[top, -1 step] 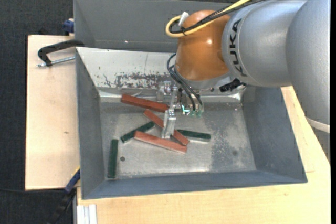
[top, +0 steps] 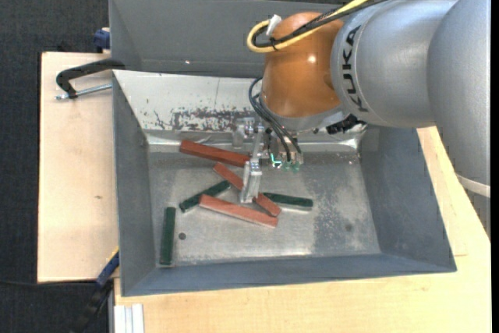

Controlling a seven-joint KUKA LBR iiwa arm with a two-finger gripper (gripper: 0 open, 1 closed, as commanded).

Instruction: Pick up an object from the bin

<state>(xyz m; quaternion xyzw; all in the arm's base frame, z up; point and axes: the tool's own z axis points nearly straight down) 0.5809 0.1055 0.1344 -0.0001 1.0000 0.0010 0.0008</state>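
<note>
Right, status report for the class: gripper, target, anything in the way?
Gripper low over mid-bin stick heap. Red-brown stick nearest its tip. Green sticks crowd alongside.

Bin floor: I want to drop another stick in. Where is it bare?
Bare: the right side of the floor, between the heap of red and green sticks and the right wall. Crowded mid-floor, under the gripper; one green stick lies by the left wall.

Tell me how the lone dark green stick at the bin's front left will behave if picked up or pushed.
The green stick looks straight and flat-sided, so it is probably stiff and likelier to slide than roll. It is thin, so probably light. Lying flat on the bin floor, it may be hard to grip.
</note>
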